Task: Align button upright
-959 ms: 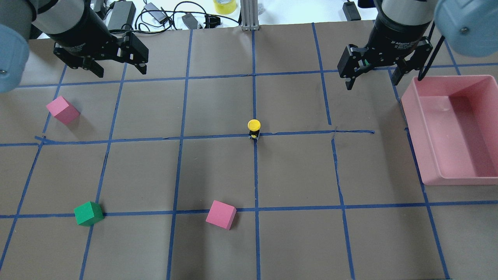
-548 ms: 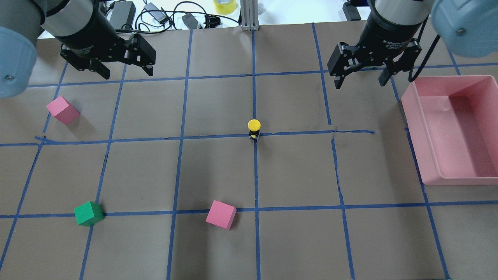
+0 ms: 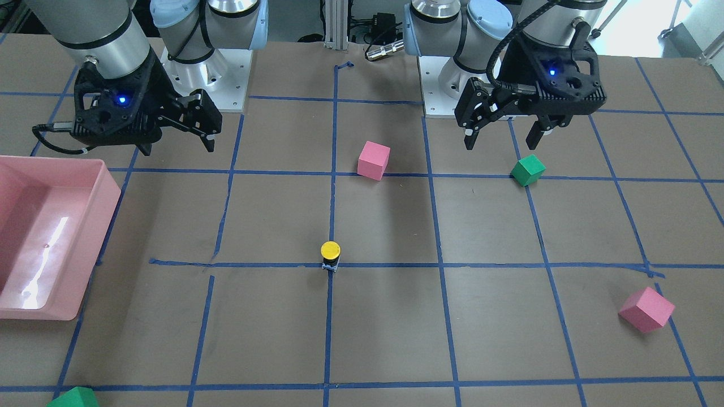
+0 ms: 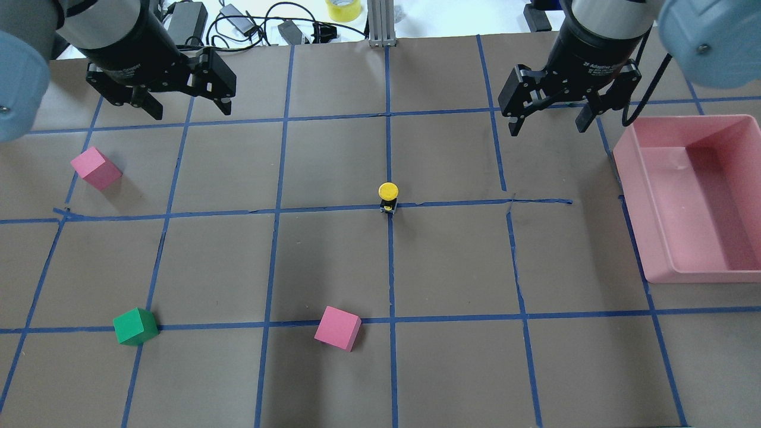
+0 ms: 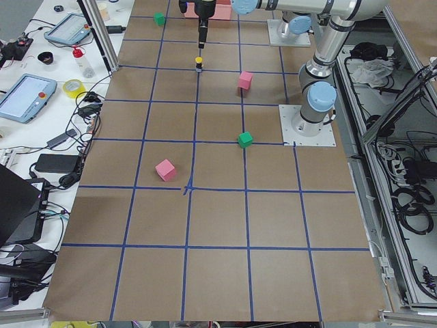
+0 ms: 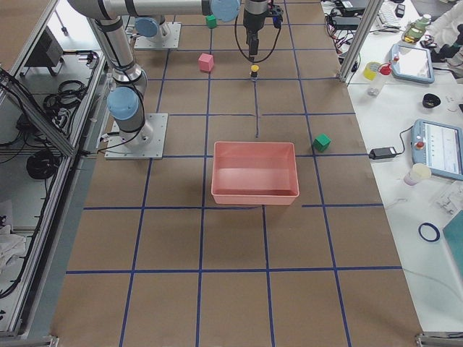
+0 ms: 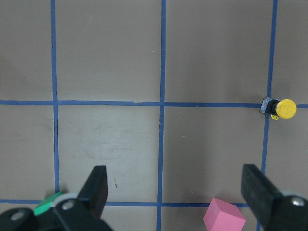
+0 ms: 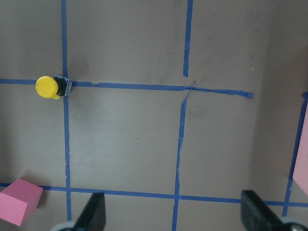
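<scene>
The button (image 4: 388, 196) has a yellow cap on a black body and stands upright on a blue tape crossing at the table's middle. It also shows in the front view (image 3: 330, 255), the left wrist view (image 7: 279, 108) and the right wrist view (image 8: 50, 87). My left gripper (image 4: 187, 107) is open and empty, high above the table and well off to the button's left. My right gripper (image 4: 548, 123) is open and empty, high and well off to the button's right. The two also show in the front view, with their sides swapped.
A pink bin (image 4: 689, 196) stands at the right edge. One pink cube (image 4: 95, 168) lies at the left, another (image 4: 337, 328) near the front middle. A green cube (image 4: 135, 326) lies at the front left. Another green cube (image 6: 322, 142) lies on the far side beyond the bin.
Both grippers have shifted a little toward the middle of the overhead view, the right one more. Both stay open. The button and cubes have not moved.
</scene>
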Action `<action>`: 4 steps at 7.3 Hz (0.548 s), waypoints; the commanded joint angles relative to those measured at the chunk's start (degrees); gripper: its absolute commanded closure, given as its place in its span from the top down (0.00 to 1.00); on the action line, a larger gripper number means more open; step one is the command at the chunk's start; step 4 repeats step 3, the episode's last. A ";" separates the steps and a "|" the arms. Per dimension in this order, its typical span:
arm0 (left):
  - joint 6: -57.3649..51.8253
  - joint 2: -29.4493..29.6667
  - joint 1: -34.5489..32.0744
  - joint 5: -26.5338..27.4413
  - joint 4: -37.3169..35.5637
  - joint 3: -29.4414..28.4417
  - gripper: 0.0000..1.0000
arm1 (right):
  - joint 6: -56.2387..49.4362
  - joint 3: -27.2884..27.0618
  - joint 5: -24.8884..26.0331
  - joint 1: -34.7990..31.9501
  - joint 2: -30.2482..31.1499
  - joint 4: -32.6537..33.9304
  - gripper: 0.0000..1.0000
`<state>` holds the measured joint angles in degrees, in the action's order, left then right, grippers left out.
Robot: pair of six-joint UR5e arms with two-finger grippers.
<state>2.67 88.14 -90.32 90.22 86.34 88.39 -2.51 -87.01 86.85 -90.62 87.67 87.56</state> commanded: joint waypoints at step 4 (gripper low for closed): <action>-0.38 -0.42 -0.12 -0.48 2.43 0.38 1.00 | -0.04 -0.09 0.34 0.35 -0.13 -0.02 1.00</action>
